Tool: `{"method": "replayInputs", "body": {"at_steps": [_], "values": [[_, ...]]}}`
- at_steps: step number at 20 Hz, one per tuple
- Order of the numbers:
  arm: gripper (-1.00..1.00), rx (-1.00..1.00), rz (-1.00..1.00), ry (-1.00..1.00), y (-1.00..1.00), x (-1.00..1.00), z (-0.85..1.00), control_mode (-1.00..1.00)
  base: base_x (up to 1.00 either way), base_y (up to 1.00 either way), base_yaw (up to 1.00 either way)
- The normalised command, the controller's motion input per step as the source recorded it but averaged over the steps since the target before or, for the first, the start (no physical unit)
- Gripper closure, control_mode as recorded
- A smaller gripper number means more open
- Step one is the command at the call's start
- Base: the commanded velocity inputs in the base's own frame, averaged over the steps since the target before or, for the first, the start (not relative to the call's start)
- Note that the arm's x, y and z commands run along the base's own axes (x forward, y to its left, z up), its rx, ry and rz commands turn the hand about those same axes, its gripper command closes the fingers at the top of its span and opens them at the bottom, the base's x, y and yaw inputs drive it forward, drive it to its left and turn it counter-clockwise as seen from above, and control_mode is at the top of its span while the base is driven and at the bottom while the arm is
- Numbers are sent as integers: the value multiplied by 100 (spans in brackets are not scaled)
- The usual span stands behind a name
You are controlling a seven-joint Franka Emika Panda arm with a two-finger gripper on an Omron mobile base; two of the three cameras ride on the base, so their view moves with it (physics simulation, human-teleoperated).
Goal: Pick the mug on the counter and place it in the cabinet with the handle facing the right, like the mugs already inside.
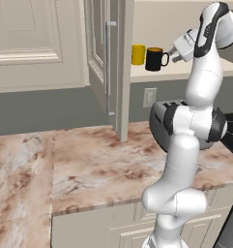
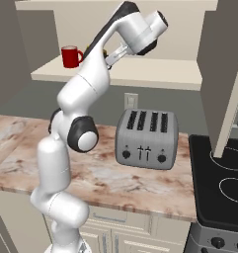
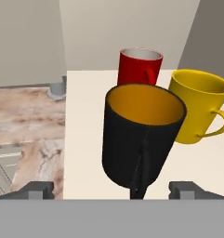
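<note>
Cabinet [image 1: 119, 68] shelf carries the mug [image 1: 155, 59], upright beside a yellow mug [image 1: 138, 54], with a red mug [image 3: 139, 66] behind. Its handle [image 3: 140, 179] points straight back at the gripper [image 3: 112, 189], whose jaws stand wide apart on either side and hold nothing; judging by that, backing straight out looks clear.

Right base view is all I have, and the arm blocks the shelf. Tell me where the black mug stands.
Observer: The black mug stands upright on the cabinet shelf, just right of the yellow mug.
Operator: Report its handle.
Observer: The handle points right in the left base view, toward the hand.
Operator: Give me the grip.
Observer: Open. In the hand view the fingertips stand wide on either side of the mug, clear of it.
</note>
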Motion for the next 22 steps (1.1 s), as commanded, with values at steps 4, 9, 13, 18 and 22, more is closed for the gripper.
{"method": "replayInputs", "body": {"at_steps": [4,9,13,18,22], "values": [[-100,0,-4,0,0,-27,-18,-100,0,0,0],[-100,0,-4,0,4,-36,-22,-100,0,0,0],[-100,0,-4,0,11,-55,-11,-100,0,0,0],[-100,0,-3,0,25,-66,-12,-100,0,0,0],[-100,0,-3,0,27,-73,-11,-100,0,0,0]]}}
